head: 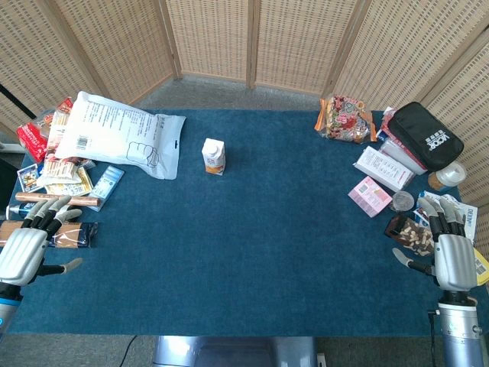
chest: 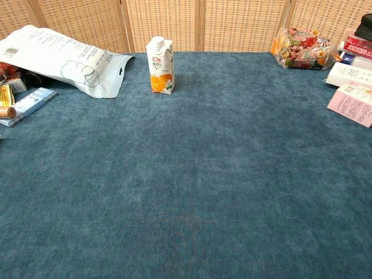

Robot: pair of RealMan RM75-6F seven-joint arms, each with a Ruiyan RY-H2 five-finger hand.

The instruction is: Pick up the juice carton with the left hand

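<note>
The carton (head: 214,156) is standing upright mid-table, far side, beside the white bag (head: 118,131), untouched. The left hand (head: 30,241) is hovering open and empty at the left edge, well apart, leaving a clear reach.

Both the left hand (head: 27,246) and right hand (head: 451,256) have silver-grey ribbed backs, dark fingers with pale tips, and blue-grey wrists.

White juice carton with orange fruit print (chest: 161,65); deep blue felt table cover (head: 252,229); white printed plastic bag (head: 114,130); black zip pouch with white lettering (head: 426,134); pink box (head: 370,196).
</note>
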